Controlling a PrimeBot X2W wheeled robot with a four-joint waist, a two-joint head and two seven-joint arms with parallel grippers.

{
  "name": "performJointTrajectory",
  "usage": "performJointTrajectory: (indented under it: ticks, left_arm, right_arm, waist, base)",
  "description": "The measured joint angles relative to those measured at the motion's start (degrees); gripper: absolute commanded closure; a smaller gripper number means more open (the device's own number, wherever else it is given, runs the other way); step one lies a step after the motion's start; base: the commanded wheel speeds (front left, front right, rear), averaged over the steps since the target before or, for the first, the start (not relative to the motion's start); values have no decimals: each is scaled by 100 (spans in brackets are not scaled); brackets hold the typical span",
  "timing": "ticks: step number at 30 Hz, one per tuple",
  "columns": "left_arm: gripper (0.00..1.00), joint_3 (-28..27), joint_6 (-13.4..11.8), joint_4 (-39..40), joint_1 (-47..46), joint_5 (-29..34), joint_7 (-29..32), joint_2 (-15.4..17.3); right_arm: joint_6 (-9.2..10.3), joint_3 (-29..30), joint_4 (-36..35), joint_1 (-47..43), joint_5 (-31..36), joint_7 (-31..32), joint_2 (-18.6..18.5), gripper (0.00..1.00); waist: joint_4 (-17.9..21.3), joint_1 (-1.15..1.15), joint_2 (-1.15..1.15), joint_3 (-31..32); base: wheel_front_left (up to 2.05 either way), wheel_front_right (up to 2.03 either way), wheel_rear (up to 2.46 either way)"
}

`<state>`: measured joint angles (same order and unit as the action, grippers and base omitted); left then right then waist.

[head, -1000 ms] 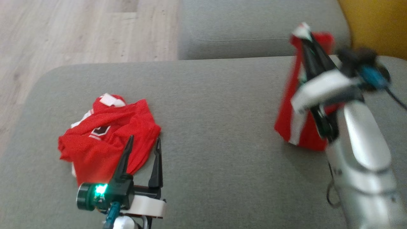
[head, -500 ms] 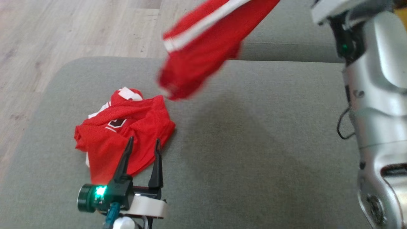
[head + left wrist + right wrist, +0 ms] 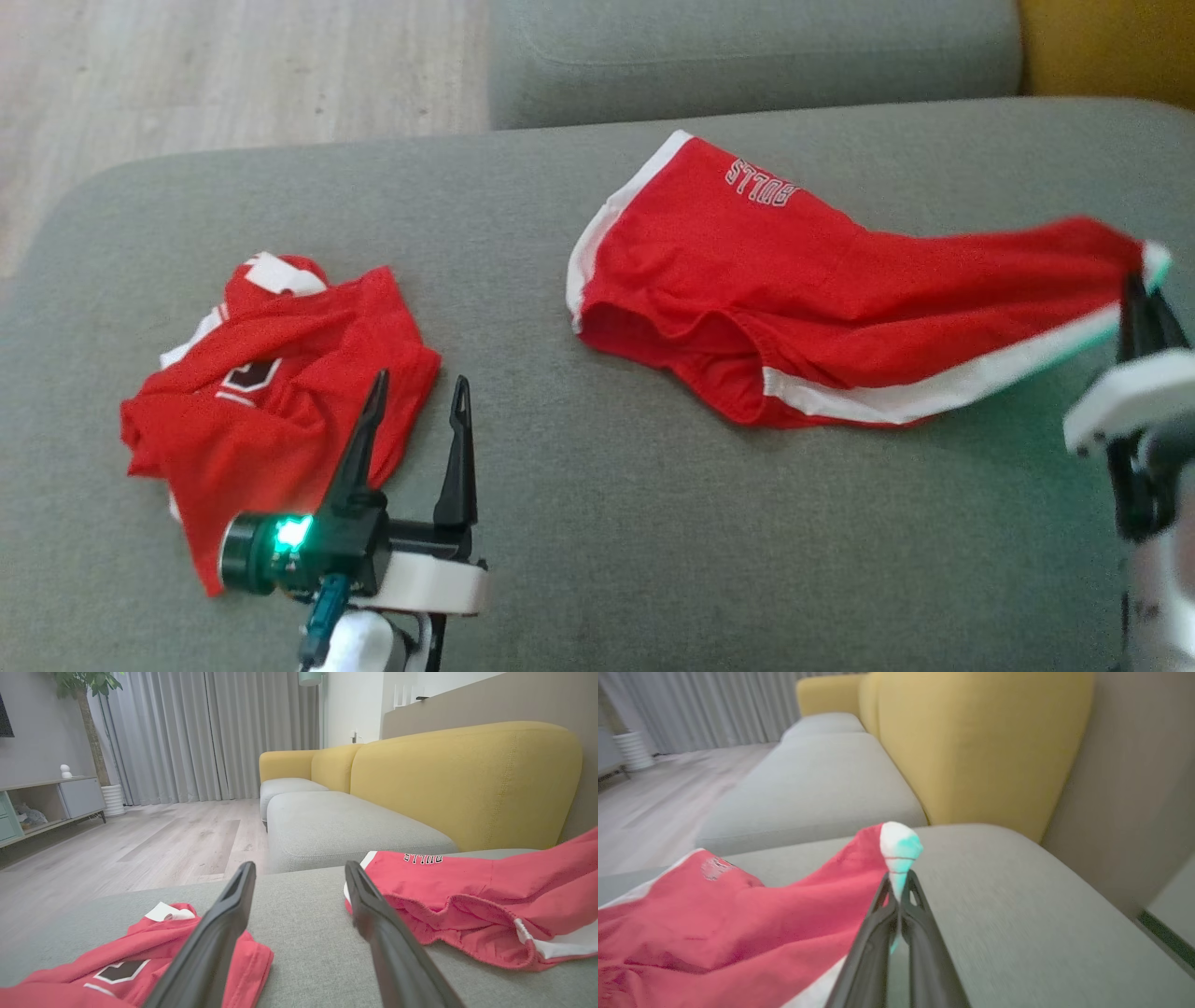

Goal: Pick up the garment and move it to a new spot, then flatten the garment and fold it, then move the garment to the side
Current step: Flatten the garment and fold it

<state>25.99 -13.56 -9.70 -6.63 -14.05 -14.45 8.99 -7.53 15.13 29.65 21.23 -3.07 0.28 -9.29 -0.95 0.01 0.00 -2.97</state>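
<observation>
Left gripper [image 3: 419, 387]: nearest, low at the left of the head view. Fingers spread wide, nothing between them, tips just over the near edge of the jersey.
Jersey [image 3: 271, 401]: a second red garment, crumpled in a heap on the left of the seat, white collar showing at its far end. Well apart from the shorts.
Seat cushion [image 3: 607, 532]: grey cloth, bare between the two garments.
Right gripper [image 3: 1137, 289]: at the right edge, fingers pressed together on a white-trimmed corner of the shorts. In the right wrist view a small tuft of that trim pokes out past the tips.
Shorts [image 3: 747, 271]: the task's garment, red with white side stripes and BULLS lettering. Most of it lies on the middle-right of the seat. The pinched corner is raised, so the cloth slopes up toward the right.
Lay: not flat. The near hem is rolled and rumpled, with folds running across the middle.
Step in hand: by my reading, the end of the move to a new spot, with flattening about to start.
Next move: probably let go of the held corner, leaving the shorts on the seat. The free left gripper would need to reach right for the opposite edge.
Far cushion [image 3: 747, 47]: behind, bare.
Floor [image 3: 233, 75]: pale wood, far left.
Backrest [image 3: 1106, 42]: yellow, far right corner.
</observation>
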Motion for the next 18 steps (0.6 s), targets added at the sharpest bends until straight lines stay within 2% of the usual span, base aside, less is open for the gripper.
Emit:
performJointTrajectory:
  ticks: [3, 4, 5, 6, 13, 18]
  left_arm:
    - [0, -2, 2, -9, -58, 1, 0, -15]
    - [0, -2, 3, -21, -58, 1, 0, -19]
    - [0, -1, 5, -36, -58, 1, 0, -22]
    - [0, -1, 20, -48, -59, 1, 0, -24]
    - [0, -1, 66, -86, -77, 49, 0, -40]
    - [0, -4, 98, -111, -73, 49, 0, -52]
  right_arm:
    - [0, 366, -176, -295, 226, 183, 204, 100]
    - [0, 439, -249, -344, 332, 209, 252, 72]
    - [0, 522, -326, -362, 421, 229, 312, 31]
    - [0, 603, -401, -369, 503, 235, 366, 0]
    - [0, 530, -1015, -498, 694, -42, 532, 0]
    - [0, -133, -1508, -896, 448, -533, 630, 0]
  waist:
    - [105, 0, 0, -74]
    - [130, 0, 0, -89]
    - [147, 0, 0, -98]
    - [156, 0, 0, -99]
    - [123, -1, 0, -19]
    - [92, -1, 0, 107]
  base:
    - [0, 0, 0]
    - [0, 0, 0]
    - [0, 0, 0]
    - [0, 0, 0]
    - [0, 0, 0]
    - [0, 0, 0]
